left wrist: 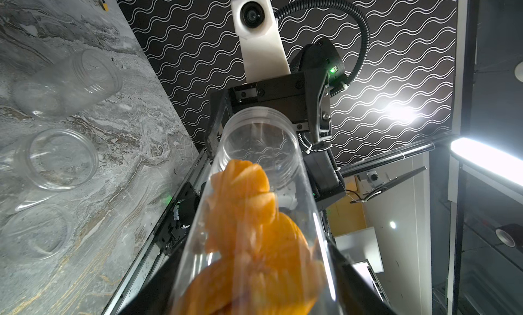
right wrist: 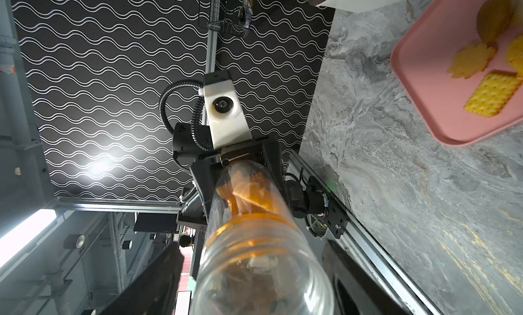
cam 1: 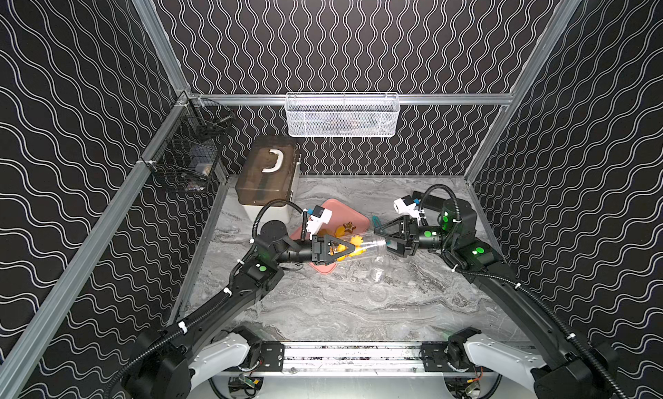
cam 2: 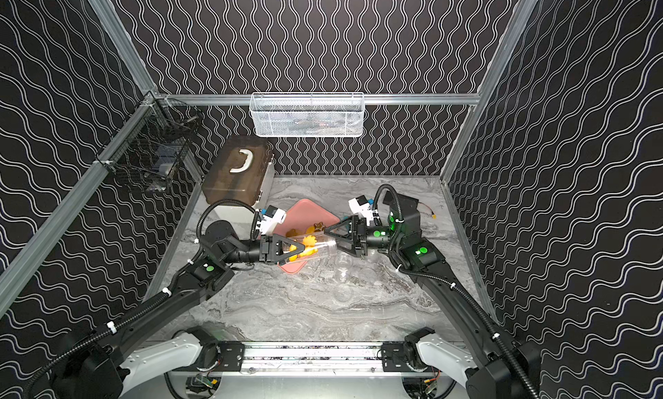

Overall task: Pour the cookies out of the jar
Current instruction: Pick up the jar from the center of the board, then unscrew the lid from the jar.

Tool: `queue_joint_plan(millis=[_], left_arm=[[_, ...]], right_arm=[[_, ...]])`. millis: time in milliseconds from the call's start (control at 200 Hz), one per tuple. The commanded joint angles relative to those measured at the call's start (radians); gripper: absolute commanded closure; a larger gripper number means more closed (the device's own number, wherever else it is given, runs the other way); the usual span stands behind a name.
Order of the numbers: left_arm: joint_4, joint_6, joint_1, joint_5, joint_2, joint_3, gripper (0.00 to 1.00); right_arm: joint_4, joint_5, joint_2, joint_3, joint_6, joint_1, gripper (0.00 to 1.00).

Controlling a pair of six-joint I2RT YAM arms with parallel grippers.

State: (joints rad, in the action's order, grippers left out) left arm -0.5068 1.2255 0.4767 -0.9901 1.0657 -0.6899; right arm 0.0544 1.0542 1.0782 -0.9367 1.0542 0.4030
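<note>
**Top views.** The jar lies level above the near edge of the tray. Its base end is clamped in the left gripper and its mouth points at the right gripper. The cookies are bunched at the base end, and a few others lie on the tray. Both top views show the same layout: jar, tray.

**Left wrist.** The jar has a clear, thin, smooth wall. Threads ring the far mouth and there is no lid on it. Orange cookies sit loose inside. The right gripper's fingers stand either side of the mouth.

**Right wrist.** The right jaws are wide and straddle the neck of the jar. A gap shows on each side, so there is no grip. The left gripper is closed on the base.

**Judgement.**
- The jar looks like light, stiff, slippery plastic.
- The cookies look light and rigid, probably brittle, and may jam at the neck.
- The best hold is across the body near the base, as the left has it, which keeps the mouth free.
- The threaded neck offers a second hold that is less slick.
- To pour, tip the mouth down over the tray.
</note>
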Motion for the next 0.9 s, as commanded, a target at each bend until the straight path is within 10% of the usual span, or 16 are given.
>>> queue_joint_plan(millis=[0,896], left_arm=[[-0.030,-0.017,-0.004,-0.012,-0.007,-0.008,0.57],[-0.003,-0.029,-0.007,-0.027,-0.013,-0.014,0.59]], right_arm=[[0.009,0.030,-0.006,-0.004,-0.010,-0.001,0.22],[-0.013,0.090,-0.032,0.021,-0.005,0.000,0.25]])
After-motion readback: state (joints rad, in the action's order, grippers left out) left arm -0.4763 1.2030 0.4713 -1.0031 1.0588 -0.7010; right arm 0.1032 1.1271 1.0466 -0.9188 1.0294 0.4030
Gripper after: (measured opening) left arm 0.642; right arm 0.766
